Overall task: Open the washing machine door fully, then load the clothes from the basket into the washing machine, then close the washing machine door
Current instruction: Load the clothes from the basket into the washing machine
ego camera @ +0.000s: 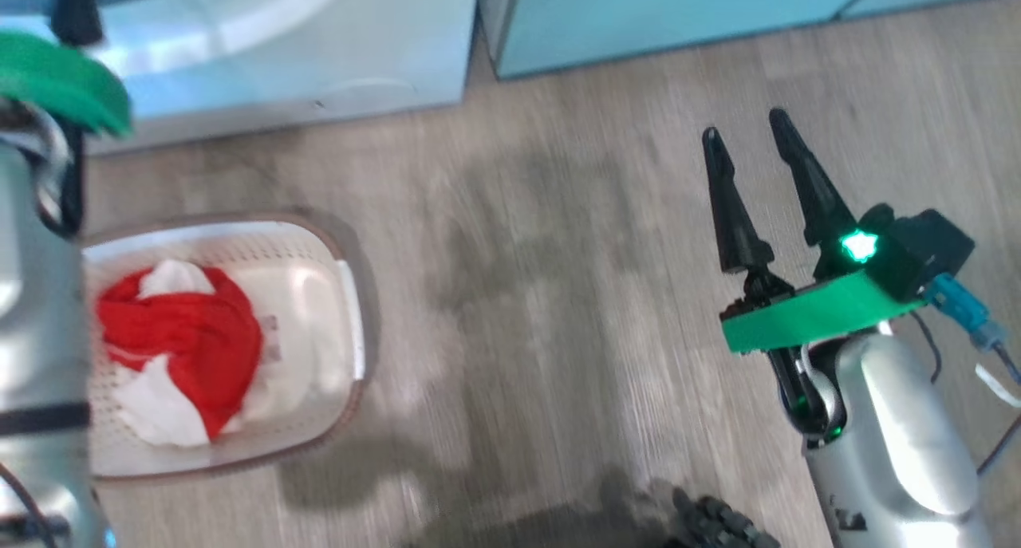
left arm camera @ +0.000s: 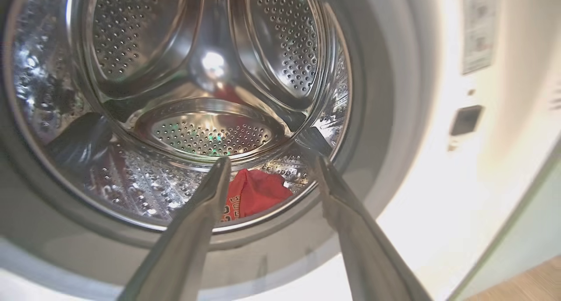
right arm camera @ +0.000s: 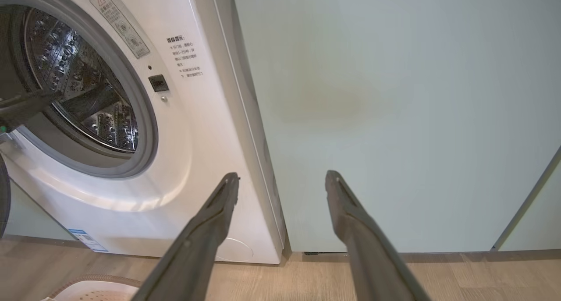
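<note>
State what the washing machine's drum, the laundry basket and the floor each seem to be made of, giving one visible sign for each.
Drum: polished steel, likely stainless; it shows mirror glare and punched holes.
Basket: cream plastic, probably moulded; its walls are smooth and perforated, with a brown rim.
Floor: wood or wood-look laminate, hard to tell which; it has grey-brown grain and a matt finish.

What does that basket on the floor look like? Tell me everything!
The basket is cream-white plastic with rounded corners, tiny holes and a brownish rim. It stands upright on the wooden floor near the washing machine. Red and white clothes lie heaped inside at one end; the other end is bare.
</note>
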`<state>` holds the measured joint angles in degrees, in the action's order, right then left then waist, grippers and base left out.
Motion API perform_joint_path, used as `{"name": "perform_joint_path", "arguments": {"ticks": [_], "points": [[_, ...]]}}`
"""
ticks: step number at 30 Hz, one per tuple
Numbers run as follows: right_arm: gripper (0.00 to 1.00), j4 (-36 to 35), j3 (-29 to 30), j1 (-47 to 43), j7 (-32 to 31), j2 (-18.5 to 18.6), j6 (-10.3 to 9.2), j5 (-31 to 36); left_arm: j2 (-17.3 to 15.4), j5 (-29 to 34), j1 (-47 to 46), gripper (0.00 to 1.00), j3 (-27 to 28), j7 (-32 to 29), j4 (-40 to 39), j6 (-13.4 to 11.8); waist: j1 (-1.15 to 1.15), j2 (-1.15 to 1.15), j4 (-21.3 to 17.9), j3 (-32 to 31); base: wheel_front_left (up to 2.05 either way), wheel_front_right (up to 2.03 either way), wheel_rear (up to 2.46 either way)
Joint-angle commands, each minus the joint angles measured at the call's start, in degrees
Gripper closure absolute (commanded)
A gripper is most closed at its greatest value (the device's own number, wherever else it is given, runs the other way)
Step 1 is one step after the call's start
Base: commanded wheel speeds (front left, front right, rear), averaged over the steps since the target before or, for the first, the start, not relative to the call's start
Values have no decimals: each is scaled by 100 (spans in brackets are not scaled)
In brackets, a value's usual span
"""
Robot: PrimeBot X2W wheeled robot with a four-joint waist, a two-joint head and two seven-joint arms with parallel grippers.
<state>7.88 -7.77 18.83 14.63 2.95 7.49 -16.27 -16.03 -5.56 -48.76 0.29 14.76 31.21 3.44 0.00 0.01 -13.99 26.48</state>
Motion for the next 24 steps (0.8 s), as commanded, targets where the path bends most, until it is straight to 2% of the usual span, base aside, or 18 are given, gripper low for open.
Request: {"name": "perform_joint_path", "arguments": {"ticks": [1, 10, 24], "points": [[0, -125, -86, -172, 37, -7, 0, 3, -121, -41, 167, 0, 158, 24, -323, 32, 0, -1, 345, -528, 0, 0, 0], [0, 41, -19, -581, 37, -7, 0, 172, 400, 30, 1872, 0, 190, 24, -1069, -69, 0, -1, 614, -1410, 0, 0, 0], [0, 164, 49, -996, 37, -7, 0, 278, 1126, 123, 3648, 0, 142, 24, -2078, -94, 0, -1, 820, -2168, 0, 0, 0]]}}
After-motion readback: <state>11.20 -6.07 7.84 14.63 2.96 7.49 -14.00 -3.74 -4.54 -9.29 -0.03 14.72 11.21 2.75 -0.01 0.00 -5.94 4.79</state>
